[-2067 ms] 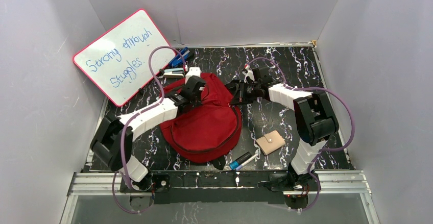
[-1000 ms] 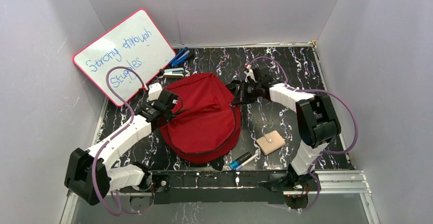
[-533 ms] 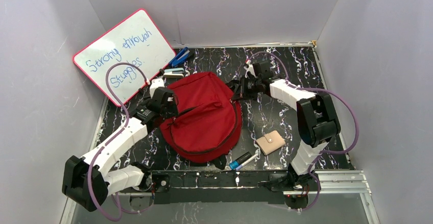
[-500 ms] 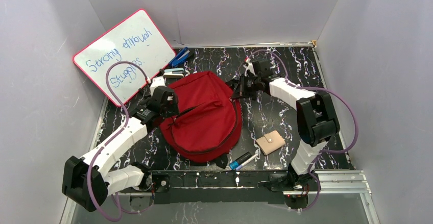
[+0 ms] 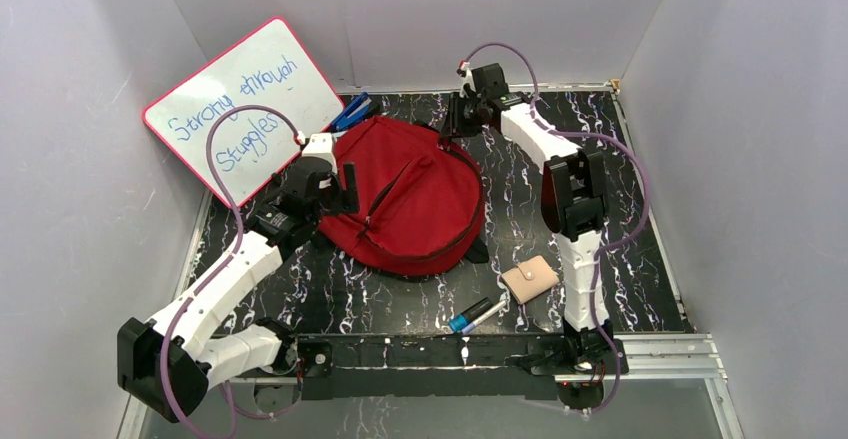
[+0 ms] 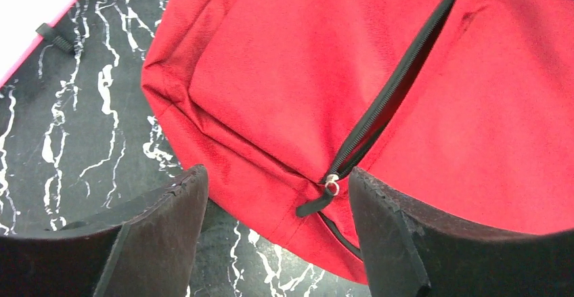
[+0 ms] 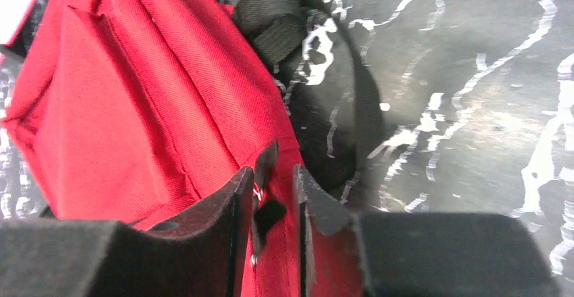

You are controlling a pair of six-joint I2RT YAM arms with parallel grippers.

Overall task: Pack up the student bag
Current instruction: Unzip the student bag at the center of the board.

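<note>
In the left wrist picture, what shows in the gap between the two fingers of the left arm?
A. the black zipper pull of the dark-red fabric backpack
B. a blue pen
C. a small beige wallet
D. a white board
A: the black zipper pull of the dark-red fabric backpack lies between the fingers of the left arm, which stand apart without touching it.

Plain pale-grey walls (image 5: 480, 9) close in from 9, 12 and 3 o'clock around a black white-veined table (image 5: 380, 304), a pink-framed whiteboard (image 5: 240, 109) leaning at 10 o'clock.
</note>
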